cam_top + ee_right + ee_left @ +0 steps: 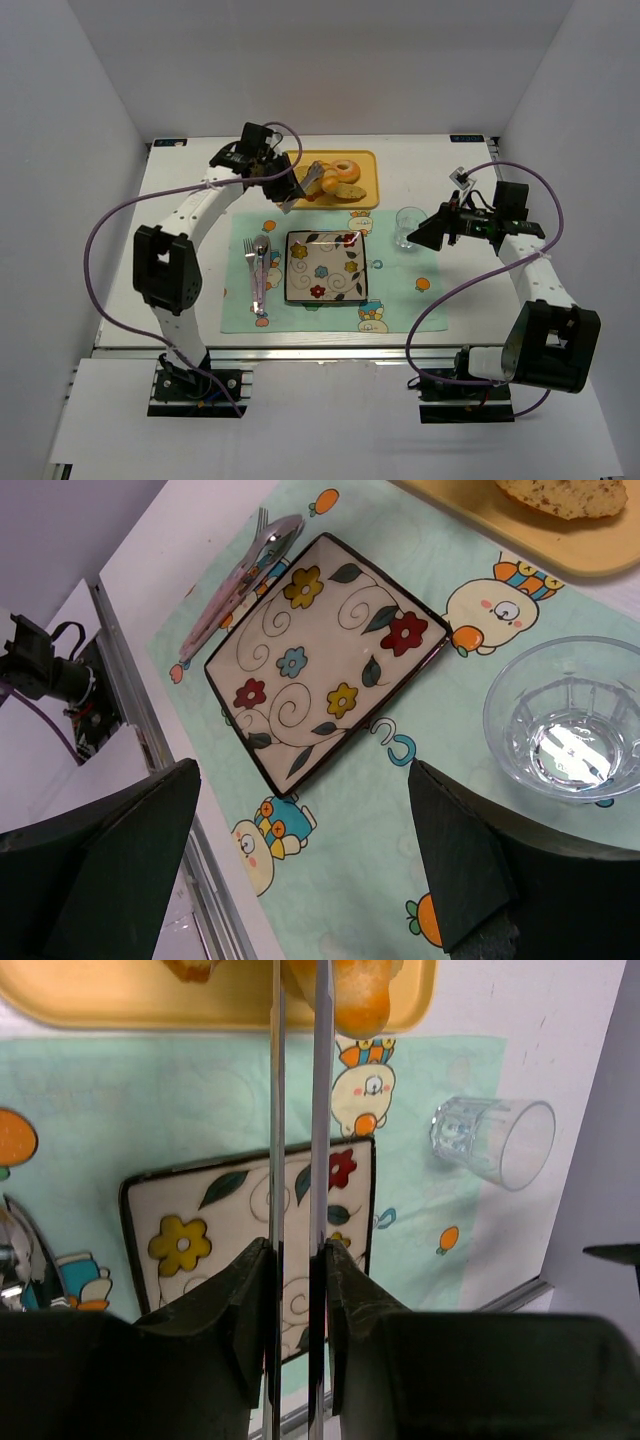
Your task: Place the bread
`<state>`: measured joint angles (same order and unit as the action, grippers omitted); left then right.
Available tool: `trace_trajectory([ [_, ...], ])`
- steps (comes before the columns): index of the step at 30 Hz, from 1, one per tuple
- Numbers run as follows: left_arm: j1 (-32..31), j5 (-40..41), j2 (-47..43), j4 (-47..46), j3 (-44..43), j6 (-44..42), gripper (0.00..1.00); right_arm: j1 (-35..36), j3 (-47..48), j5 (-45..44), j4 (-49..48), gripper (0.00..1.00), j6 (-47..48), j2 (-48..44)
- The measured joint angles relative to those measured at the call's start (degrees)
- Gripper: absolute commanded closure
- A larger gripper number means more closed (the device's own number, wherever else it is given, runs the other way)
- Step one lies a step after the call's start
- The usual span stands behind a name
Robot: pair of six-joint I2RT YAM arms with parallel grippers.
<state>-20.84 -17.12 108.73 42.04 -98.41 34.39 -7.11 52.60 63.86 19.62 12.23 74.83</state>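
At my left wrist, the left jaws were clamped on the handles of a pair of metal tongs [320,1110]. Their two blades ran out close together over the flowered plate [200,1210] toward the yellow tray [100,1010]. The bread [350,995] lay on that tray's near edge, right at the blades. The tips passed out of my wrist view, so I could not tell whether they had it pinched.

To do this well, I judged I should squeeze evenly across the croissant's middle, lift straight up clear of the tray rim and the donut [347,168], then draw back and lower it onto the plate's centre.

My left arm reached far forward, elbow raised, wrist angled rightward over the tray's left end. My right arm sat folded on the counter's right side. The right jaws were wide apart and empty, pointing at the glass [408,227] just beside them.
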Motion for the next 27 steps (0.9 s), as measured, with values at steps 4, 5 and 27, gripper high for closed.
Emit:
trace_trajectory([
  [4,0.0,-1.46,-8.41,-1.57,9.27,-1.16,1.0,0.0,-0.02,0.02,0.02,0.11,0.09,-0.2],
  [5,0.0,-1.88,-11.1,-1.77,11.85,-1.42,1.0,0.0,-0.02,0.02,0.09,0.11,0.15,-0.22],
  [27,-11.37,-6.47,-34.95,-1.62,43.43,-3.67,0.97,0.0,1.18,0.83,5.18,0.11,3.93,2.16],
])
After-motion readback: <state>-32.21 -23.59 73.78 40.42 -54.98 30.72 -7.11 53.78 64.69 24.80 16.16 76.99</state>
